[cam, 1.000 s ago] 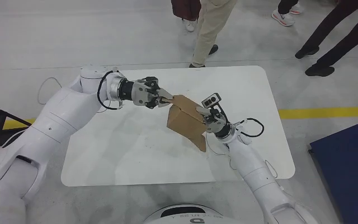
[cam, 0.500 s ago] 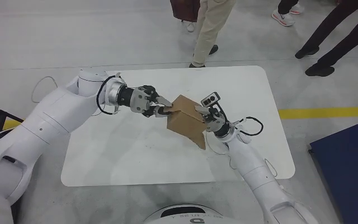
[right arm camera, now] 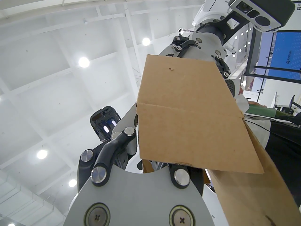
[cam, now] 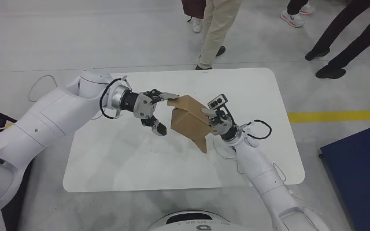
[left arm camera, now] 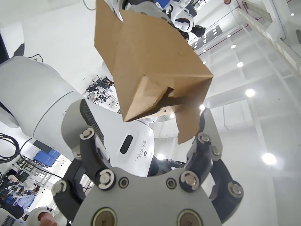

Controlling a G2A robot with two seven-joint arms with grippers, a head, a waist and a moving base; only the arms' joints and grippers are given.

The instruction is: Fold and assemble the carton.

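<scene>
1. The brown carton (cam: 189, 120) is being held up over the middle of the white table (cam: 115, 167). It is tilted, with one corner pointing down toward the table's near edge. Whether that corner is touching the table cannot be told.
2. The carton is being presented only partly formed. Its walls are folded into a sleeve, and in the left wrist view the open end (left arm camera: 155, 99) is being shown with loose flaps, one of them sticking out past the rest.
3. The left gripper (cam: 167, 113) is being held over the table just left of its middle, facing the carton's open end. Its fingers (left arm camera: 90, 118) are being held spread wide, released, with nothing clasped between them. One fingertip is positioned just beside the edge of the carton's upper flap. The other is angled down toward the table top, apart from the carton.
4. The right gripper (cam: 215, 123) is being held over the table just right of its middle, against the carton's right side. It is gripping the cardboard, and is being partly covered by a carton panel.
5. In the right wrist view, that creased flat panel (right arm camera: 188, 123) is being shown lying across the gripper, with the left gripper beyond its far edge.
</scene>
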